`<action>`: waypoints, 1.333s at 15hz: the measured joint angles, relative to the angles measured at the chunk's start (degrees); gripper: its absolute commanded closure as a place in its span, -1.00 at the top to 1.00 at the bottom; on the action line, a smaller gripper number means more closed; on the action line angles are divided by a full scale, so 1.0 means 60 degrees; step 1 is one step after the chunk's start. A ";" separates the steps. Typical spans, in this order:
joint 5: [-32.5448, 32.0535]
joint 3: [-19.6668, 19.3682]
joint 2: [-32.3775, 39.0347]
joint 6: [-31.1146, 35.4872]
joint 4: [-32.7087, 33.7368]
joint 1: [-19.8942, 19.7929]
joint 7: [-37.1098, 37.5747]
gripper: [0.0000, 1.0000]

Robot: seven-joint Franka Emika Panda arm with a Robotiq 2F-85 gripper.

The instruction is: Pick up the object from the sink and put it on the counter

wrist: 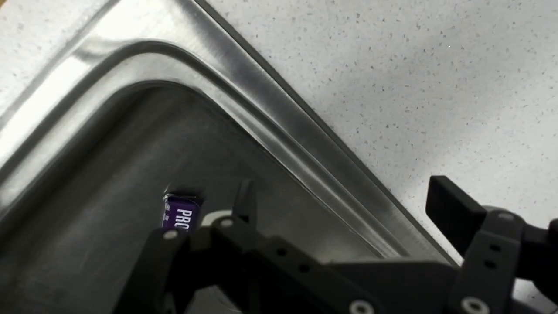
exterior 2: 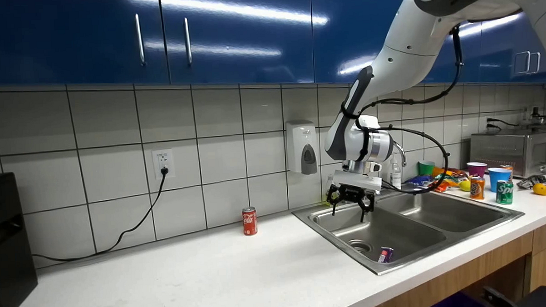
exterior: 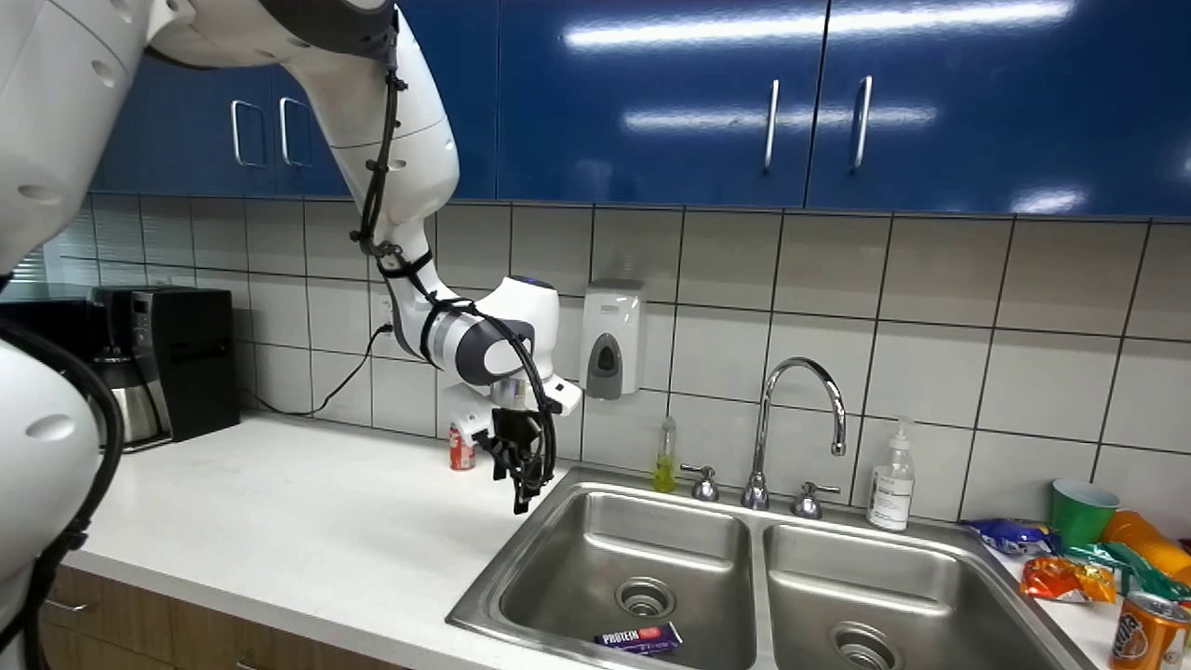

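The object is a small purple bar wrapper with white letters and a touch of red. It lies in a basin of the steel sink in both exterior views, near the basin's front wall. In the wrist view its lower part is hidden behind a finger. The sink rim borders the pale counter. My gripper is open and empty. It hangs above the sink's edge on the counter side, higher than the object and apart from it.
A red can stands on the counter by the wall. A curved faucet and a pump bottle stand behind the sink. Snack packets, cups and cans are beyond it. A wall dispenser hangs behind the arm.
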 measured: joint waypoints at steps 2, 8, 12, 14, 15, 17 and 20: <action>0.0000 0.0000 0.0000 0.0000 0.0000 0.0000 0.0000 1.00; 0.0000 0.0000 0.0014 0.0042 -0.0004 0.0000 0.0000 1.00; 0.0000 -0.0147 0.0164 0.0319 0.0039 -0.0041 0.0004 1.00; 0.0000 -0.0314 0.0285 0.0356 0.0171 -0.0167 0.0004 1.00; 0.0000 -0.0420 0.0374 0.0356 0.0277 -0.0265 0.0004 1.00; -0.0001 -0.0585 0.0558 0.0355 0.0480 -0.0471 0.0004 1.00; 0.0000 -0.0708 0.0940 0.0334 0.0799 -0.0762 0.0004 1.00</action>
